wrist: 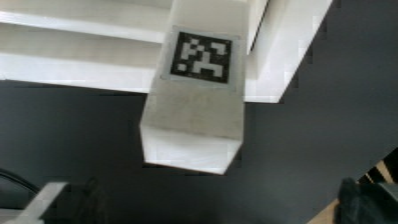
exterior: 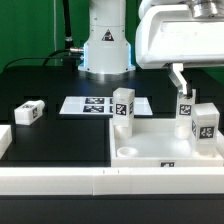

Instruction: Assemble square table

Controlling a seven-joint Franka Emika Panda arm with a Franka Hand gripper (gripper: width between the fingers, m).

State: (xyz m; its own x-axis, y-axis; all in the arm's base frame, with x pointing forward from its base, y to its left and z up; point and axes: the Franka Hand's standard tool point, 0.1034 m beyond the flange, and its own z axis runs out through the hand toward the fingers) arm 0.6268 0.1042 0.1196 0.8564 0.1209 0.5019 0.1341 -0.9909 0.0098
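Note:
The white square tabletop (exterior: pixel 160 150) lies at the exterior view's right front, rim up. One tagged white leg (exterior: pixel 122 108) stands at its far left corner. Two more legs stand at its right, one (exterior: pixel 186 110) just under my gripper (exterior: pixel 185 88) and one (exterior: pixel 205 123) beside it. A fourth leg (exterior: pixel 30 112) lies on the black table at the left. In the wrist view a tagged leg (wrist: pixel 192 100) stands against the tabletop's rim (wrist: pixel 71 50). My gripper (wrist: pixel 222 198) is open, its fingers (wrist: pixel 71 200) spread wide and holding nothing.
The marker board (exterior: pixel 92 104) lies flat in front of the robot base (exterior: pixel 105 50). A long white border rail (exterior: pixel 90 185) runs along the front edge. Another white piece (exterior: pixel 4 140) sits at the far left edge.

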